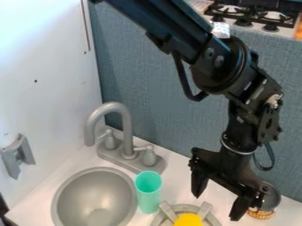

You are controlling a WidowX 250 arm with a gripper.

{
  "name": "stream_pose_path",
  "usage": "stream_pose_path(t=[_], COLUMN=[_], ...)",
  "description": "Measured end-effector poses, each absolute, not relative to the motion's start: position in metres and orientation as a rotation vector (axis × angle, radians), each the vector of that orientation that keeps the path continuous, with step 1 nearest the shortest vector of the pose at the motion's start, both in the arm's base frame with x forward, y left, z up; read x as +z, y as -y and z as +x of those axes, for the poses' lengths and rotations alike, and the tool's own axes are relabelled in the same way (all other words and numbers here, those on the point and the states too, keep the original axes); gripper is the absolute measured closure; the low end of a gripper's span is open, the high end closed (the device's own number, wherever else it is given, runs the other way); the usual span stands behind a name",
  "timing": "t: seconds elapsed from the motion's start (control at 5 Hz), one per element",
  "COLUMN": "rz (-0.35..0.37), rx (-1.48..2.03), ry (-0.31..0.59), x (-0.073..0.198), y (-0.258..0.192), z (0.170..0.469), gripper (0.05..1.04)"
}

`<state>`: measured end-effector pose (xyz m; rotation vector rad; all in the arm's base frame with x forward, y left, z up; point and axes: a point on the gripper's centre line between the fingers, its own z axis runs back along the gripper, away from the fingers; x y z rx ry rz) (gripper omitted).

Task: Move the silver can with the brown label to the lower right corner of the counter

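Note:
The black gripper (217, 206) hangs at the lower right over the white counter, its two fingers spread apart with nothing visible between them. Just left of and below it, a yellow object (189, 220) lies on a grey ring-shaped burner (172, 212), partly cut off by the bottom edge. Between that burner and the sink stands an upright teal cup (149, 192). Partly hidden behind the gripper's right finger is a dark rounded object (272, 199) with an orange-brown patterned base.
A round grey sink basin (94, 196) is at the lower left, with a grey faucet (125, 126) and two handles behind it. A white wall (41, 66) rises at left, a blue-grey panel (159, 88) behind. A stove (254, 17) is at the top right.

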<state>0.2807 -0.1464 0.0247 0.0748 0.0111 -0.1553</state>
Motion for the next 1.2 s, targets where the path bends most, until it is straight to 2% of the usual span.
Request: stream_pose_path(t=[0.2,0.4,0.6,0.8,1.2], rz=[0.09,0.099,0.105,0.148,0.184], rx=[-0.155,-0.104,0.005,0.013,-0.007], ry=[-0.043,-0.016,0.065,0.072,0.02], x=[0.014,0.002,-0.013,-0.025,-0.06], y=[0.144,0.132,0.115,0.114,0.105], z=[0.277,0.294,0.325,0.349,0.395], gripper=[0.083,0.083,0.083,0.083,0.083])
